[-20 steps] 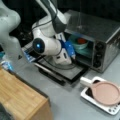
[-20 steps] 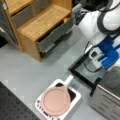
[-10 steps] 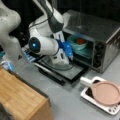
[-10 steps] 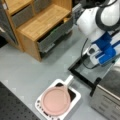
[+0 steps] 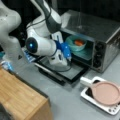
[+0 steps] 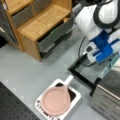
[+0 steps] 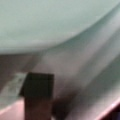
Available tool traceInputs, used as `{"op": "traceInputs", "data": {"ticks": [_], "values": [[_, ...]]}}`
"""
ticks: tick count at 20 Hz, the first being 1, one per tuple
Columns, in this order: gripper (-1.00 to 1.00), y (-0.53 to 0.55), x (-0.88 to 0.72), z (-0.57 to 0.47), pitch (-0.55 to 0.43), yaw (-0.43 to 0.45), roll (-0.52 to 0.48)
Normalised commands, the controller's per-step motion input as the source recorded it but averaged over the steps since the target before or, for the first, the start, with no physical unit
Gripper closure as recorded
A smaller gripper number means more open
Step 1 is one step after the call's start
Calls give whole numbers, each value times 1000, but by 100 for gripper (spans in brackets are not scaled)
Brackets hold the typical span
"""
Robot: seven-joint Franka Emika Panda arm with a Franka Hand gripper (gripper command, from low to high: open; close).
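Note:
A teal bowl [image 5: 74, 45] with something orange [image 5: 79, 42] in it sits inside the open toaster oven [image 5: 102, 32]. My gripper [image 5: 69, 54], with blue parts on its hand, reaches over the lowered oven door [image 5: 63, 71] to the bowl's near rim. In a front view the gripper [image 6: 107, 52] hangs above the door, and a sliver of the teal bowl [image 6: 116, 60] shows at the right edge. The wrist view is filled by the bowl's wall [image 7: 50, 22], very close, with one dark finger [image 7: 37, 92] below it.
A pink round dish [image 5: 107, 93] lies on a white tray [image 5: 85, 94] in front of the oven; both also show in a front view as the dish [image 6: 55, 100] and the tray [image 6: 75, 97]. A wooden cabinet [image 6: 42, 22] with drawers stands nearby, with its top [image 5: 20, 97] in a front view's bottom left.
The arm has drawn back a little from the oven, bringing the teal bowl outward with it. Nothing else outside the oven has moved.

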Motion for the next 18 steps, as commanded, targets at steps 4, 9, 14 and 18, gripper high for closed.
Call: {"op": "traceInputs", "data": {"ticks": [4,9,14,18], "values": [[100,-302,372,149,-22,75,-134],[100,-360,394,159,-18,94,-141],[100,-337,401,170,-14,106,-158],[100,-327,390,186,4,120,-152]]}}
